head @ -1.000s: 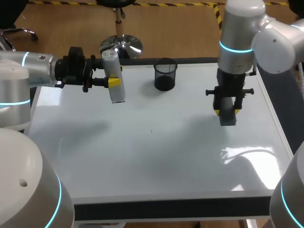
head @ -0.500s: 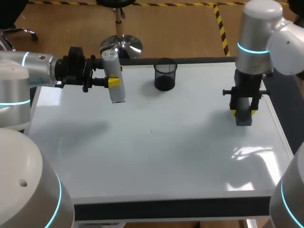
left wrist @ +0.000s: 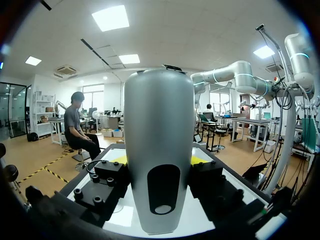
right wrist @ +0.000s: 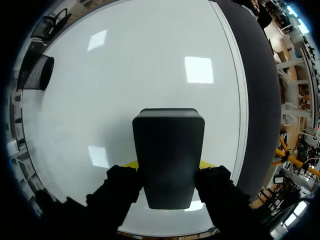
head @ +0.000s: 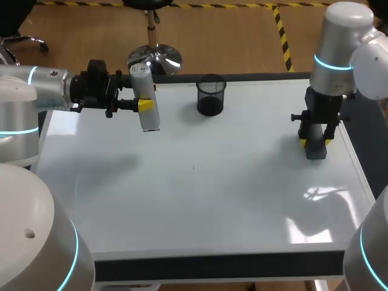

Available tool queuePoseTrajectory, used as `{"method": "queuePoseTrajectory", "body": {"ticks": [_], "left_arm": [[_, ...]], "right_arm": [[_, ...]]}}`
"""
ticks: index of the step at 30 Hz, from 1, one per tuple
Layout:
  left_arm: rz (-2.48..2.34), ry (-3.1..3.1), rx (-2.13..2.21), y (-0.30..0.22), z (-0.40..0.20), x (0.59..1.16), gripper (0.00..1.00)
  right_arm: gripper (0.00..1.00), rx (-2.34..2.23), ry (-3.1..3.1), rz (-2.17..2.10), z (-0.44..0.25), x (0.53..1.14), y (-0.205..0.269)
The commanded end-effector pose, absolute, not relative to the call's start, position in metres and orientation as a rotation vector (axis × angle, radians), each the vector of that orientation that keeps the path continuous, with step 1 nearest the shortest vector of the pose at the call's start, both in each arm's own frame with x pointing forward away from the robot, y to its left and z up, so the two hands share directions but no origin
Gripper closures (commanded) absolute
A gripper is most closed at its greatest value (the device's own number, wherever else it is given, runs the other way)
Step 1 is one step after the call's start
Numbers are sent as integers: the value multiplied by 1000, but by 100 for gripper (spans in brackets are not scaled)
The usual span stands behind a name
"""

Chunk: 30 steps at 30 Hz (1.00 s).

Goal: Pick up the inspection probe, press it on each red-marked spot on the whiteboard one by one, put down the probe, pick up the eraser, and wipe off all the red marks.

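1. Right claw (head: 316, 143) is clamped on the eraser (head: 316, 150), one finger on each flank, pad facing down. It sits at 3 o'clock on the board (head: 200, 206), near the right edge. Cannot tell whether the pad touches the surface.
2. Left claw (head: 143, 104) grips the probe (head: 145, 100), which looks to be off the board at about 10 o'clock, well apart from the eraser. Cup (head: 210, 96) stands at 12 o'clock.
3. No red marks show in the head or right wrist views, only a tiny dark speck (head: 194, 167) near centre. My read: wiping is at or near its end.
4. To wipe well, set the pad flat with light, even pressure. Tilting onto one edge will likely make it skip.
5. Stroke from 3 toward 9 o'clock in overlapping lanes. Stop short of the rim so the eraser does not run off.
6. Glare patches around 4–5 o'clock could hide faint residue, so pass over them too.
7. Stay clear of the cup and the probe's corner.
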<state>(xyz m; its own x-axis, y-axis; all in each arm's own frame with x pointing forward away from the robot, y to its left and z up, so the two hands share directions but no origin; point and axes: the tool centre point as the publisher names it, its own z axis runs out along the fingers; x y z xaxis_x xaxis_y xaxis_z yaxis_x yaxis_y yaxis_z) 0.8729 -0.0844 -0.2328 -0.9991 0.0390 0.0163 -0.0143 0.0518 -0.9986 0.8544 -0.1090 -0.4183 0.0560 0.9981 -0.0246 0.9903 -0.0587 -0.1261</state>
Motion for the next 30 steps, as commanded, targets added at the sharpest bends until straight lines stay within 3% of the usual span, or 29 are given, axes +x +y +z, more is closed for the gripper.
{"method": "queuePoseTrajectory", "body": {"ticks": [1, 12, 13, 14, 16, 22, 25, 27, 28, 29, 30], "left_arm": [[2140, -2248, -28, -84, -232, 873, 100], [2140, -2248, -28, -84, -232, 873, 100], [2140, -2248, -28, -84, -232, 873, 100], [2140, -2248, -28, -84, -232, 873, 100], [2140, -2248, -28, -84, -232, 873, 100], [2140, -2248, -28, -84, -232, 873, 100], [2140, -2248, -28, -84, -232, 873, 100], [2140, -2248, -28, -84, -232, 873, 100], [2140, -2248, -28, -84, -232, 873, 100], [2140, -2248, -28, -84, -232, 873, 100], [2140, -2248, -28, -84, -232, 873, 100]], "right_arm": [[100, -2216, -2128, 146, -420, 852, -108], [100, -2194, -2173, 138, -422, 854, -104], [95, -2193, -2174, 137, -422, 854, -104], [84, -2193, -2176, 138, -422, 854, -103], [80, -2191, -2174, 138, -423, 854, -103], [87, -2186, -2170, 135, -425, 855, -102], [61, -2185, -2170, 134, -426, 855, -101], [49, -2191, -2165, 128, -425, 855, -101], [20, -2192, -2165, 125, -424, 855, -101], [2, -2194, -2166, 122, -423, 855, -101], [0, -2196, -2166, 119, -422, 855, -100]]}}
